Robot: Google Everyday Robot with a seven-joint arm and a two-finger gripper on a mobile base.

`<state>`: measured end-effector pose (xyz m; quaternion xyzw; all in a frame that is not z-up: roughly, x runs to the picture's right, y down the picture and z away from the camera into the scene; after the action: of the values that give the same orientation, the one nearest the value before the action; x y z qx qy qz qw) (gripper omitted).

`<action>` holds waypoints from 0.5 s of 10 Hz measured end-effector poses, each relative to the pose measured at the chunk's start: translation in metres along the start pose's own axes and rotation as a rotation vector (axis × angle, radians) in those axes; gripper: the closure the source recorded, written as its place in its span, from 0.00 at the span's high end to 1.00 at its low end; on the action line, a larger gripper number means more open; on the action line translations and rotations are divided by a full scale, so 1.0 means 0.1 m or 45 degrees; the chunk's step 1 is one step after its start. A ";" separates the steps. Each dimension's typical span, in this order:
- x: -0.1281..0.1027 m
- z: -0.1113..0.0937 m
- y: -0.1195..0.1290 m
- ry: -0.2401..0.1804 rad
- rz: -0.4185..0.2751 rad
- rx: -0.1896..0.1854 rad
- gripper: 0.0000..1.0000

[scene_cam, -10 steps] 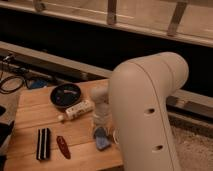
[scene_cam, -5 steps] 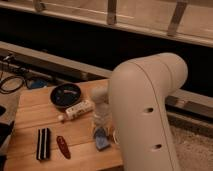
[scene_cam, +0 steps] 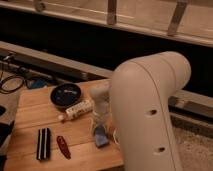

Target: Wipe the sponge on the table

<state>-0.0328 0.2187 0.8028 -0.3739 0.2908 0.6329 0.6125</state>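
The arm and the sponge had shifted slightly since the earlier frames; the other objects sat where they had been. Nearest the camera, the arm's (scene_cam: pixel 150 115) bulky pale elbow filled the right half of the view, and its wrist reached down to the end effector (scene_cam: pixel 99 124), which hung low over the near right part of the surface (scene_cam: pixel 35 107). The end effector was closed, though it blurred into the wrist above.

The sponge (scene_cam: pixel 101 138), a small blue pad, was held in the end effector's closed fingers. To the left of the end effector as seen, at about the sponge's depth, lay a dark red oblong item (scene_cam: pixel 63 147), and beyond that a black-and-white striped block (scene_cam: pixel 43 144).

Just behind and left of the end effector a pale bottle (scene_cam: pixel 77 109) lay on its side. Farther back sat a round black bowl (scene_cam: pixel 65 95). Well beyond, off the surface's far left edge, dark cables (scene_cam: pixel 12 82) trailed.
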 end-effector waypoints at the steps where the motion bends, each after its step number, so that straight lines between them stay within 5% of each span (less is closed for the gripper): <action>1: -0.10 -0.21 -0.03 -0.054 0.025 -0.022 0.00; 3: -0.23 -0.67 -0.09 -0.161 0.068 -0.069 0.00; 5: -0.25 -1.00 -0.06 -0.190 0.076 -0.093 0.00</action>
<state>-0.0158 0.1231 0.7687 -0.3388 0.2321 0.6870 0.5995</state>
